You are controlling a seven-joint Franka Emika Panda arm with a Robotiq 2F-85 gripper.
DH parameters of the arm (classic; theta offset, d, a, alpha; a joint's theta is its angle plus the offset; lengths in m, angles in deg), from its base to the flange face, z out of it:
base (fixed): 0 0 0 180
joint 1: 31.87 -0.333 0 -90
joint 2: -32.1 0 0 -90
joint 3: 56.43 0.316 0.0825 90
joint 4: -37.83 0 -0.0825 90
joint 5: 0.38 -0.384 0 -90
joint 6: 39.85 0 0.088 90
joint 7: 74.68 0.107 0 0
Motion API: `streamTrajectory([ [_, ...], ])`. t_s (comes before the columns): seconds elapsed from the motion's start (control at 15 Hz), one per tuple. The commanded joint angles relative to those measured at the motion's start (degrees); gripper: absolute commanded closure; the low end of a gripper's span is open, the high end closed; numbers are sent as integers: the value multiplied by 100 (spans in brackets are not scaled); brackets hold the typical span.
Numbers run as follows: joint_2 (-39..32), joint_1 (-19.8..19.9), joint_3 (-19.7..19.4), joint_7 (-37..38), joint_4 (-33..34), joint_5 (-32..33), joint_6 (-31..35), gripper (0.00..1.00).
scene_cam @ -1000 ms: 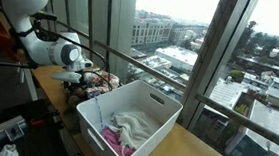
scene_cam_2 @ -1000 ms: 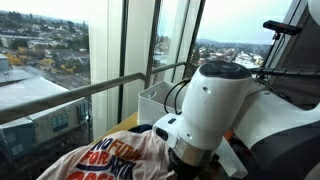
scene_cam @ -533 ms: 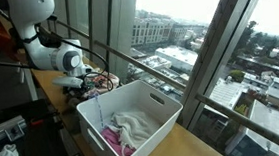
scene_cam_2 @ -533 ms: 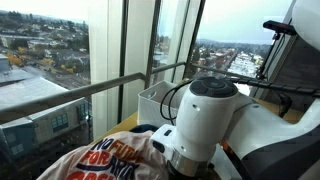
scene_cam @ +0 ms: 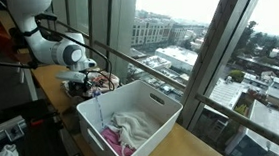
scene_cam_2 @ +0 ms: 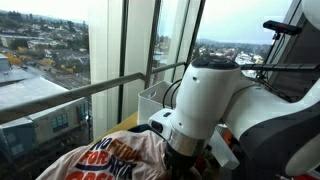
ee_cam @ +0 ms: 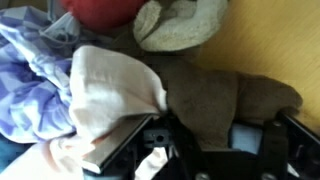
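In the wrist view my gripper (ee_cam: 200, 142) comes in from the bottom edge, its jaws closed on a fold of a brown cloth (ee_cam: 215, 95) that lies on the wooden tabletop (ee_cam: 285, 40). A pale pink-white cloth (ee_cam: 110, 90) lies against the brown one on the left, with a purple patterned garment (ee_cam: 30, 85) beyond it. In an exterior view the gripper (scene_cam: 80, 85) is down in the pile of clothes (scene_cam: 100, 83) behind the white bin (scene_cam: 161, 121). The big white wrist (scene_cam_2: 215, 100) hides the jaws over a printed shirt (scene_cam_2: 100, 158).
The white bin holds white and pink clothes (scene_cam: 126, 131). A red item (ee_cam: 100, 10) and a cream cloth (ee_cam: 180, 22) lie at the far side of the pile. Window glass and a railing (scene_cam: 169, 71) run along the table's edge. A dark rack (scene_cam: 3, 129) stands beside the table.
The jaws have gone from wide open to closed on the brown cloth. The wrist has shifted and turned slightly over the clothes pile.
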Motion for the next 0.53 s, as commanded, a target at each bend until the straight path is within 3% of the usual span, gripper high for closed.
streamTrajectory([
  [0.0, 1029, 191, 60, -255, -418, -253, -278, 100],
  [0.47, 2899, 704, 33, -679, -626, -588, -1011, 100],
])
